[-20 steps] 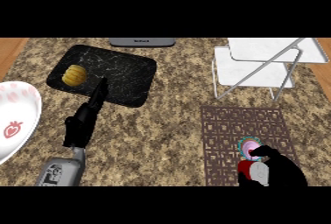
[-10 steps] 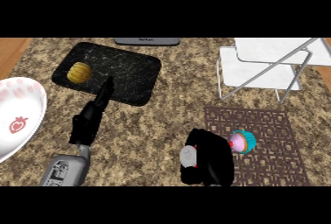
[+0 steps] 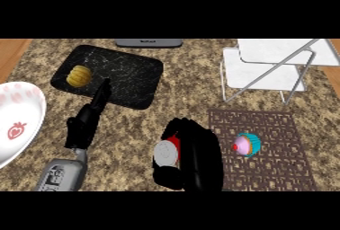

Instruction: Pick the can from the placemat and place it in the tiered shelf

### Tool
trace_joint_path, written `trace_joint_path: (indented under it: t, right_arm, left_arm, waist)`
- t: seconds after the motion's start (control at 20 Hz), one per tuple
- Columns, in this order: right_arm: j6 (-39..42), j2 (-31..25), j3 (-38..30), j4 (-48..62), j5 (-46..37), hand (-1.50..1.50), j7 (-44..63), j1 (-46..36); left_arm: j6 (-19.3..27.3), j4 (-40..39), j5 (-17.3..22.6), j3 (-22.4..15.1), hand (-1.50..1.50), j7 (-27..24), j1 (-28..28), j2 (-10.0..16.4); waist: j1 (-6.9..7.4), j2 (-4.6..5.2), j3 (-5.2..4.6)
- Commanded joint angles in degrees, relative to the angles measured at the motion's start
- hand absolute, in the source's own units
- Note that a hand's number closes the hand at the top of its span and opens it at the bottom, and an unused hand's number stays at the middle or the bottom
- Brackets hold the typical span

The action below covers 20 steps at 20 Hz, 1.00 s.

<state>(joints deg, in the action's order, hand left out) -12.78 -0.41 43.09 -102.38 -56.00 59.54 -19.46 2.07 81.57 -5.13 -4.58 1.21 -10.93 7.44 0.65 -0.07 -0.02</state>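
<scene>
Black right hand (image 3: 199,158) is curling round a red, silver-topped can (image 3: 164,152), hiding most of it; black left hand (image 3: 85,126) is lying straight-fingered.

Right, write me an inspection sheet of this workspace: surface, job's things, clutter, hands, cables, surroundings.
Surface: speckled brown stone counter.
Job's things: red can with a white end, held off the counter's brown lattice placemat, just left of it; white tiered shelf with wire legs at the far right.
Clutter: pink-topped cupcake in a teal wrapper on the placemat; yellow ridged food item on a black marbled tray; white strawberry-print plate at the left edge.
Hands: right hand curled round the can; left hand open, fingers straight, tips over the tray's near edge.
Cables: nothing seen.
Surroundings: grey object cut off at the far edge.
</scene>
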Motion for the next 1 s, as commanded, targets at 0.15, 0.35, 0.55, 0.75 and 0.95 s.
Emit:
trace_joint_path:
  t: [0.15,0.35,0.55,0.75,0.95]
  right_arm:
    - [1.68,0.39,-4.29,-7.48,-3.99,1.50,13.40,-11.34]
    - [9.67,0.38,-4.88,-11.61,-12.20,1.50,17.78,-13.04]
    - [13.16,0.38,-9.41,-13.08,-15.28,1.50,18.50,-17.48]
    - [19.37,0.38,-16.74,-14.04,-17.18,1.50,16.37,-20.96]
    - [22.30,0.38,-20.08,-12.51,-18.56,1.50,16.49,-26.15]
  left_arm:
    - [-2.15,0.75,1.49,0.97,0.00,-1.19,2.78,0.94]
    - [-1.63,0.73,1.24,1.71,0.00,0.35,-0.23,1.03]
    - [-0.08,0.85,-0.11,0.99,0.00,1.98,-0.54,-0.10]
    - [-0.37,0.82,-0.51,-0.20,0.00,-1.76,4.03,-0.74]
    - [0.67,4.41,-1.03,-0.53,0.00,3.06,2.08,-1.29]
  waist:
    - [-0.33,-0.13,-0.05]
    - [-1.06,-0.32,-0.07]
    - [-1.10,-0.30,-0.06]
    - [-1.12,-0.32,-0.09]
    - [-0.68,-0.33,-0.03]
